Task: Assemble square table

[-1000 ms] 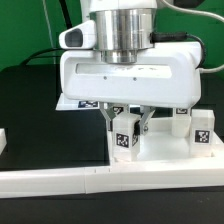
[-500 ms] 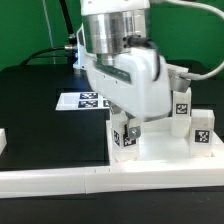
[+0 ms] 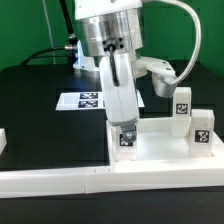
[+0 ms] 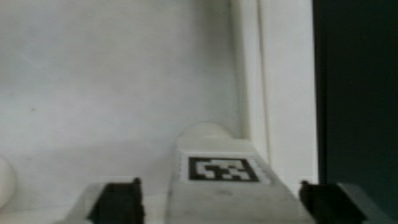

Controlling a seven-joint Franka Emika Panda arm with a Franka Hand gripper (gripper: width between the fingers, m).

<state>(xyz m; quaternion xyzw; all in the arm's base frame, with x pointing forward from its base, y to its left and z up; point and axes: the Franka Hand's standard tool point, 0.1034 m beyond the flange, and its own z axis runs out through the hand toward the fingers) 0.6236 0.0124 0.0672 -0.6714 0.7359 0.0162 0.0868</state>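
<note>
Exterior view: square table top point(image 3: 150, 150), one, white hard plastic, at five o'clock against the L-shaped rail point(image 3: 60, 183); looks stiff, light, smooth, best gripped by an edge. Leg posts, three: one point(image 3: 126, 136) upright on the top under the gripper point(image 3: 126, 128), two point(image 3: 183, 108) point(image 3: 202, 128) at three o'clock. Marker board point(image 3: 82, 99), one, at nine o'clock.

Wrist view: leg post point(image 4: 221, 168) between dark fingertips point(image 4: 119, 200), held from either side; jaws appear closed on it, clamping. Posts seem rigid, slick; take by flat sides.
</note>
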